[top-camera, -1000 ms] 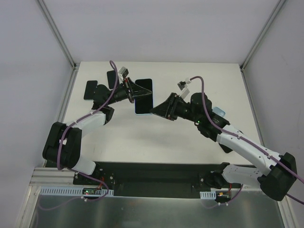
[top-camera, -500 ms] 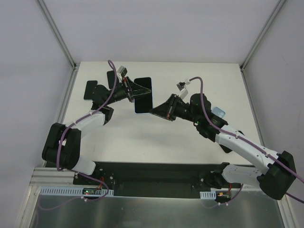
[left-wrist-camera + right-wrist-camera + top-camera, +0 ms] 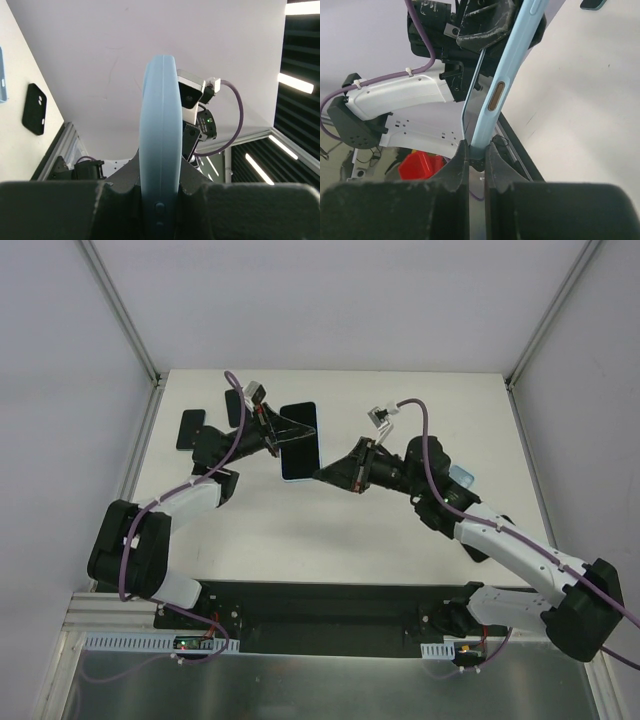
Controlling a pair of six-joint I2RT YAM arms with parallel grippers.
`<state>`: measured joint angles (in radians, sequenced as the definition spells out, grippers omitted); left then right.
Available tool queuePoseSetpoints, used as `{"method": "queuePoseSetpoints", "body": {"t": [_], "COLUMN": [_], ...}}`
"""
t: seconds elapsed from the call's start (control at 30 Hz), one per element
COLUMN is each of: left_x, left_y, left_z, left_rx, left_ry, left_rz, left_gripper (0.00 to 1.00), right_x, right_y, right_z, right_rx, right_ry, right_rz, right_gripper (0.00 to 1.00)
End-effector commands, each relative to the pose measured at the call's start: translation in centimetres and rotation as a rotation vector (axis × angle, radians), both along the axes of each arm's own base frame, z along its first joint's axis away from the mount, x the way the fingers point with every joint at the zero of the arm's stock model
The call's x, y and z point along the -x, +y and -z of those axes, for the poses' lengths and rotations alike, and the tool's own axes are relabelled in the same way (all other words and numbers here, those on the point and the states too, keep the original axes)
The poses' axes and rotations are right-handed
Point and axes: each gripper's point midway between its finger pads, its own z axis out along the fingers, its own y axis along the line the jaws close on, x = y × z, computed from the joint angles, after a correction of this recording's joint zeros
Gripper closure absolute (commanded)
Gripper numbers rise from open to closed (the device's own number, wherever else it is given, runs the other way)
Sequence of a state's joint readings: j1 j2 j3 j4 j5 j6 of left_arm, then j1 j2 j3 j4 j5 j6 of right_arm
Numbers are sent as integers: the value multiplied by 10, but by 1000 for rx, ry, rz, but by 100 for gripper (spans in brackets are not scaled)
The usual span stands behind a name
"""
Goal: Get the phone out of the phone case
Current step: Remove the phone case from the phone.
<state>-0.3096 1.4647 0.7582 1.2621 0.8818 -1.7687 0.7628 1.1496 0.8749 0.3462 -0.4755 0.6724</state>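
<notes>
The phone (image 3: 300,435), black screen up, sits in a light blue phone case (image 3: 297,478) and is held above the table between both grippers. My left gripper (image 3: 283,437) is shut across the case's left long edge. In the left wrist view the gripper (image 3: 160,187) clamps the case (image 3: 160,125) edge-on. My right gripper (image 3: 325,474) is shut on the case's near right corner. In the right wrist view the gripper (image 3: 477,150) pinches that corner of the case (image 3: 509,82), and a thin lip (image 3: 468,102) bows away beside it.
Two black phone cases (image 3: 190,428) (image 3: 236,406) lie on the table at the back left; one shows in the right wrist view (image 3: 34,109). A light blue object (image 3: 461,476) lies behind the right arm. The table's back edge and side walls are close.
The phone and both grippers have shifted slightly to the left and a little upward. The left grip is unchanged; the right gripper has closed on the case.
</notes>
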Motion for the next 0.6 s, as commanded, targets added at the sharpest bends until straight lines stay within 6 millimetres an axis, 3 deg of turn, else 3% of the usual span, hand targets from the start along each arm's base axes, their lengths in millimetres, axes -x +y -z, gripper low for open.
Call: {"method": "queuePoseSetpoints", "body": {"t": [0.0,0.23,0.57], "left_x": [5,30,43], "left_y": [2,0,-1], "left_z": [-10,-19,-28], "left_rx": [57,79,93], "left_ry": [93,134,160], "left_rz": [-32,-24,16], "left_gripper": [100,100,100], "right_x": [35,30,39], "right_y": [-7,-6,-4], "right_z": [-67,-66,-72], "right_rx": [-104,-78,-79], "right_ry": [-423,-514,-608], "right_rz": [-126,-121,-186], "right_gripper": [99,99,99]}}
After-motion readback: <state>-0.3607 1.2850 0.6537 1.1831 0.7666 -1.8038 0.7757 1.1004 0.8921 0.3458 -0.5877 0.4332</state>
